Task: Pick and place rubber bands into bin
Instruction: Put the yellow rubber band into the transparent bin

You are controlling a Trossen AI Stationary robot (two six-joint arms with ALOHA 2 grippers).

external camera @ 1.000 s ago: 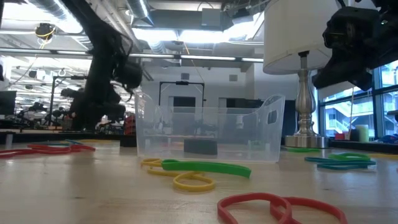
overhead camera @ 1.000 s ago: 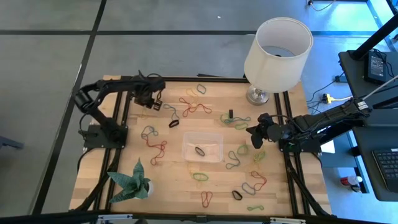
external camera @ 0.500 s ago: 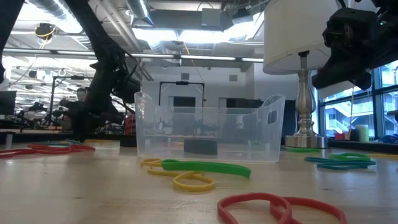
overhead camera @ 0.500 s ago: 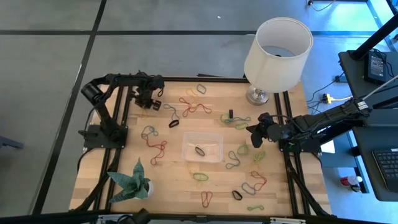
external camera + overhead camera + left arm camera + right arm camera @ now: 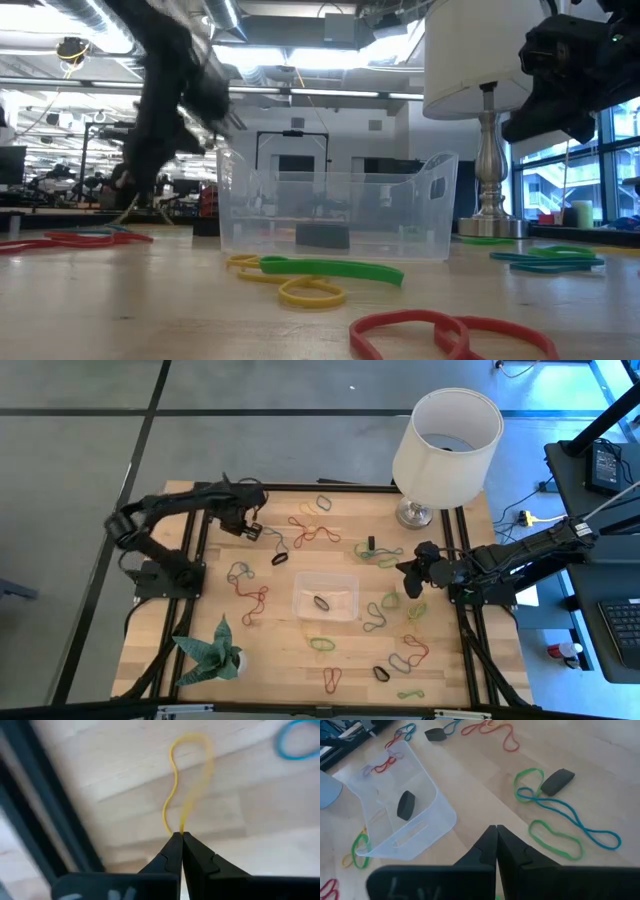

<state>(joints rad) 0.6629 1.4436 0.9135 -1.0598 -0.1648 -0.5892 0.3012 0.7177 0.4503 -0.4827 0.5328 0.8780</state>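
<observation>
Rubber bands in red, green, blue, yellow and black lie scattered over the wooden table (image 5: 280, 650). The clear bin (image 5: 325, 597) stands mid-table with a black band (image 5: 320, 602) in it. My left gripper (image 5: 245, 528) hovers near the far left corner, pointing down, shut on a yellow rubber band (image 5: 187, 780). My right gripper (image 5: 408, 570) hangs shut and holding nothing to the right of the bin (image 5: 405, 820), over green and blue bands (image 5: 555, 837). My left gripper pinches the yellow band's two strands (image 5: 178, 827) together between its fingertips, at one end of the loop. The fingers come from above, pointing down. The band hangs below them as a long narrow loop; whether its lower end touches the table I cannot tell.
A white lamp (image 5: 447, 435) stands at the far right corner. A green potted plant (image 5: 210, 650) sits at the near left. In the low view, green, yellow and red bands (image 5: 330, 268) lie in front of the bin (image 5: 335, 210).
My left gripper has dipped toward the table near the far left corner, then risen again quickly; the arm is blurred in the low view now. The right arm has kept still.
</observation>
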